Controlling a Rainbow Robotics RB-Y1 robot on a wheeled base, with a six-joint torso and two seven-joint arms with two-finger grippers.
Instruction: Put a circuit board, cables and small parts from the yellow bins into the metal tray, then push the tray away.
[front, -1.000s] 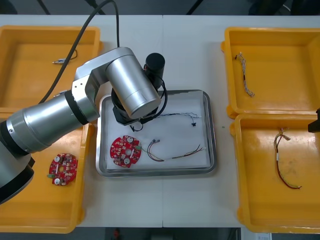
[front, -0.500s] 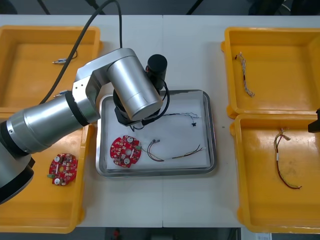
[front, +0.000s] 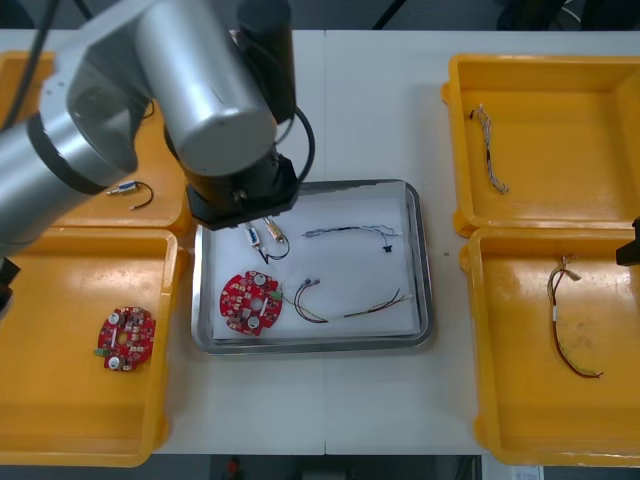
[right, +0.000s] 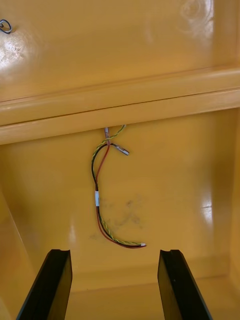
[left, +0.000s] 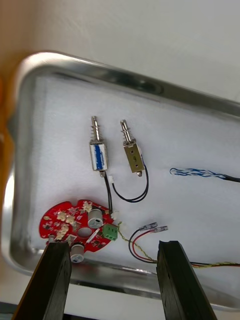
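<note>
- Metal tray (front: 424, 300), shiny at the rim and white inside, sits mid-surface (front: 370, 100) between four yellow bins.
- Inside the metal tray:
  - a round red circuit board (front: 250, 301) lies by its near left corner;
  - two small metal parts (front: 265, 238) with black leads lie toward its far left corner;
  - a twisted blue and white cable (front: 345, 232) runs along its far side;
  - a red and yellow cable (front: 345, 306) runs along its near side.
- Left end effector (left: 115, 250) hangs above the tray's left half. Its fingers are apart with nothing between them, and the board and both parts lie below.
- Left of the tray, the near left bin (front: 60, 420) holds a second circuit board (front: 126, 338). The far left bin (front: 160, 210) holds two small parts (front: 130, 190) with black leads.
- Right of the tray, the far right bin (front: 590, 100) holds a pale twisted cable (front: 490, 150). The near right bin (front: 520, 400) holds another red and yellow cable (front: 565, 325).
- Right end effector (right: 115, 257) hovers over that near right bin, well apart from the tray. Its fingers are spread and grip nothing, with the cable lying beyond them.
</note>
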